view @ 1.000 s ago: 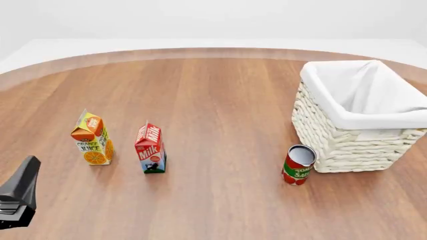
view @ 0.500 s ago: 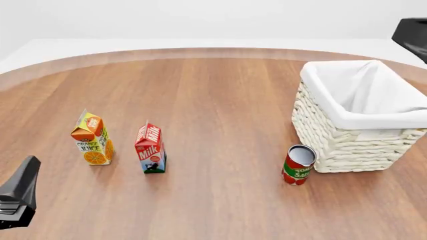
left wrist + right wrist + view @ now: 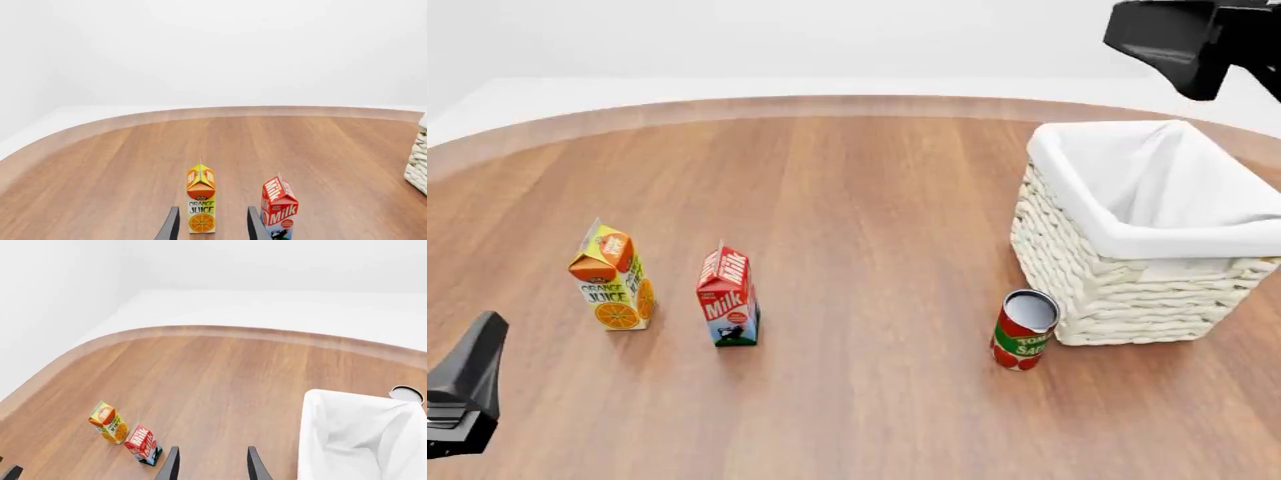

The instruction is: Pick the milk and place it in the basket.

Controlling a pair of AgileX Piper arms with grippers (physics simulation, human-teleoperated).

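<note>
Because my left pincer (image 3: 212, 227) hung open and empty facing the juice carton (image 3: 201, 200), with the milk (image 3: 279, 207) just right of it, I risked grabbing the wrong carton; the basket (image 3: 1121, 250) stood well apart.

Upright red-topped milk (image 3: 729, 298), well left of lined wicker basket (image 3: 1121, 290)

Bright, even, diffuse light fills every view; soft faint shadows sit under the cartons on the bench (image 3: 854, 200). Renders are sharp, without glare, blur or edge distortion.
</note>
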